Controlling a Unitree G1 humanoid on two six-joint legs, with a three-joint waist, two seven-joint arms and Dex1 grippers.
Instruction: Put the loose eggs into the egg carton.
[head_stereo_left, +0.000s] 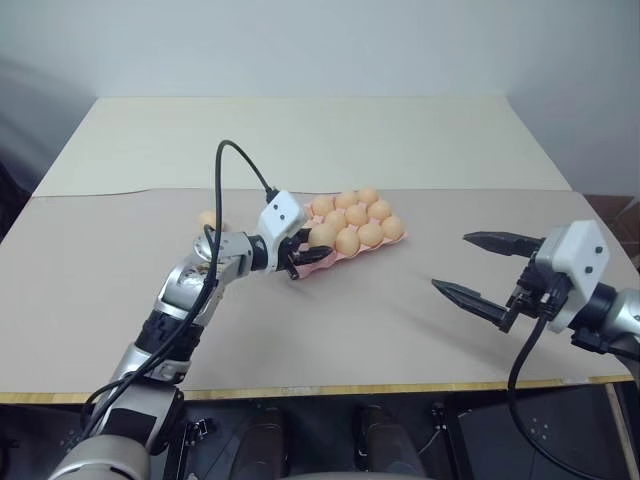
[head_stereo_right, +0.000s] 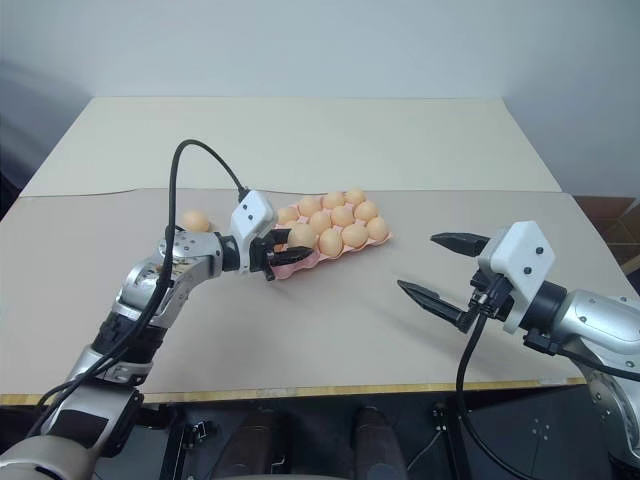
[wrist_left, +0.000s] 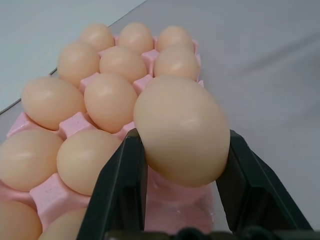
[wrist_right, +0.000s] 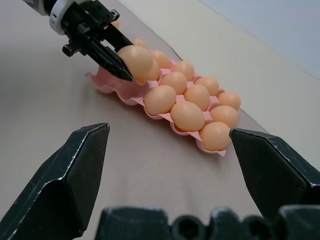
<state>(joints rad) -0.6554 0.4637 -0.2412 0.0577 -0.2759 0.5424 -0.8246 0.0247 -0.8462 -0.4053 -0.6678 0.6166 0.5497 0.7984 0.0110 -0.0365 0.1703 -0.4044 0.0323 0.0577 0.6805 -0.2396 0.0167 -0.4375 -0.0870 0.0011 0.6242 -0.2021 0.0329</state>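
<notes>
The left gripper (wrist_left: 177, 165) clamps its jaws on an egg (wrist_left: 181, 131), holding it above the near end of the pink egg carton (wrist_right: 107, 85), apparently lining it up with a free cup. One loose egg (head_stereo_right: 195, 221) waits on the bench (head_stereo_left: 330, 330) beyond that arm. The right gripper (head_stereo_left: 485, 268) hangs with jaws wide apart, empty, well clear of the carton.

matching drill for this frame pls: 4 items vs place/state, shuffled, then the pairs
1. left hand
2. right hand
3. egg carton
4. loose egg on the table

A. pink, most cups filled
B. lies alone, on the robot's left of the carton
C. open, holds nothing, off to the carton's right
D. fingers on either side of an egg at the carton's near end

Pairs: 1-D, 2-C, 3-A, 4-B
</notes>
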